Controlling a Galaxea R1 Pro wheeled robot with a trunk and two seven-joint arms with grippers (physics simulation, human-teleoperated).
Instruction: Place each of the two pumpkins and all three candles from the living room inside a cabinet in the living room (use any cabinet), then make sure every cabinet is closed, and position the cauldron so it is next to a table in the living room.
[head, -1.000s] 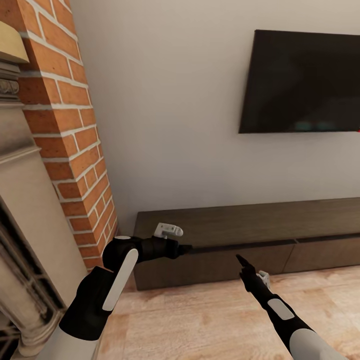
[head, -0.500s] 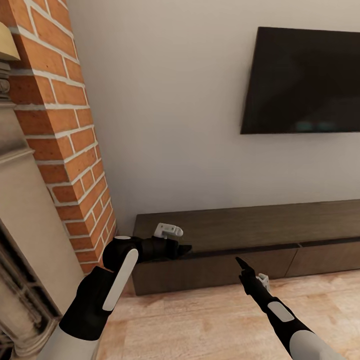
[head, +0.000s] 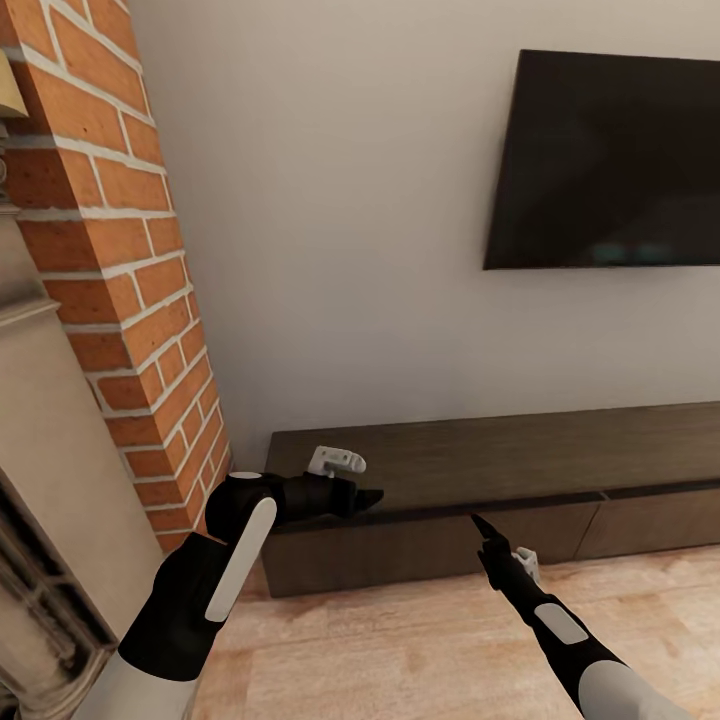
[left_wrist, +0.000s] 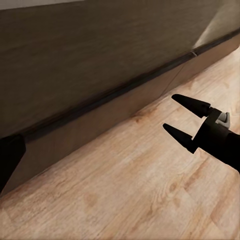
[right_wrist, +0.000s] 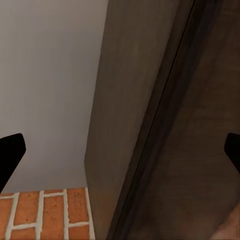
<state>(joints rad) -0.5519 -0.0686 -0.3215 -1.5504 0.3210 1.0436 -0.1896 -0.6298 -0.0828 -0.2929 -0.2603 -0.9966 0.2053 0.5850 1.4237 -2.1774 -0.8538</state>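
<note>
Against the wall under the television (head: 610, 160), the cabinet (head: 500, 470) runs long and low; we take it as our landmark. Left gripper (head: 368, 497) hangs at the cabinet's front top edge near its brick-side end; whether it touches, we cannot tell, nor whether its jaws are spread or together. Right gripper (left_wrist: 186, 118) hovers just in front of the cabinet's fronts, over the wooden floor (head: 420, 650), jaws spread and pinching nothing.

Fronts sit flush, with a dark seam under the top; we judge all closed, contents hidden. Handleless fronts likely stiff and smooth: the seam looks the best place to hook a fingertip and pull. Brick fireplace column (head: 130, 300) stands just beside the cabinet's end. Pumpkins, candles, cauldron: none seen near the cabinet.
</note>
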